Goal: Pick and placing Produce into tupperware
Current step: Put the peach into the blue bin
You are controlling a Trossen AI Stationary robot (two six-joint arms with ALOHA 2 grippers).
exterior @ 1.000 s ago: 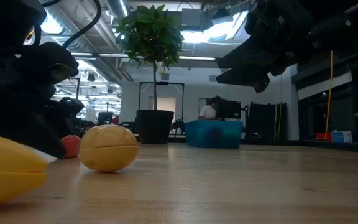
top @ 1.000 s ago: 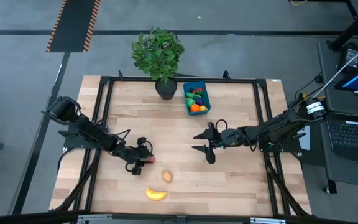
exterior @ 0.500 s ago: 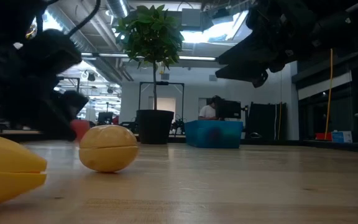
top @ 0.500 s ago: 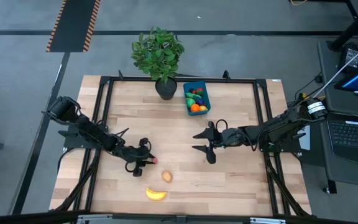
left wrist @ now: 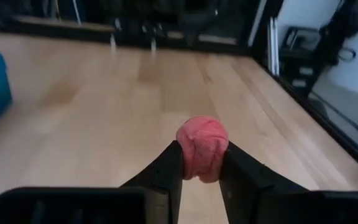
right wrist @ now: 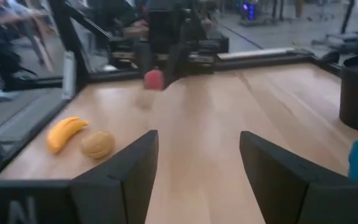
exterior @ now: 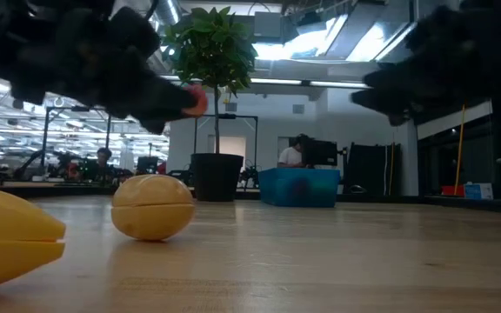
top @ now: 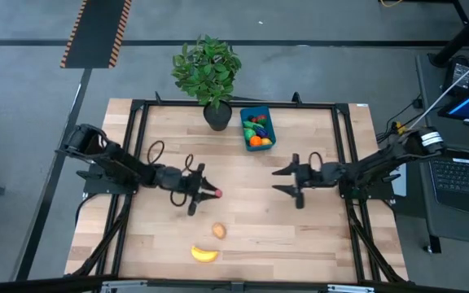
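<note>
The low view cuts off most of both arms; they show only as dark masses at the top, and the banana [exterior: 11, 243] runs off the picture's edge. In the same view the container [exterior: 299, 188] is a far blue box whose contents cannot be made out. People in the room behind are too small and dim to tell apart from the furniture.

The table [top: 316, 244] is pale wood planks inside a black metal frame, standing on a grey floor. A potted plant [top: 208, 72] sits at its far edge, and just beside the pot is the open blue container [top: 257, 129], holding several pieces, among them orange, green and red ones. A desk with a laptop [top: 463, 175] stands to the right of the table.

The left gripper [top: 204, 192] is raised above the table's middle left, its jaws closed on a red berry [left wrist: 202, 148], round and knobbly, pinched between the two fingertips. The right gripper [top: 290, 179] hangs over the middle right, jaws spread apart and holding nothing.

Near the front edge lie a tan potato [top: 218, 231], showing a seam around its middle, and the yellow banana just in front of it, close but apart.
</note>
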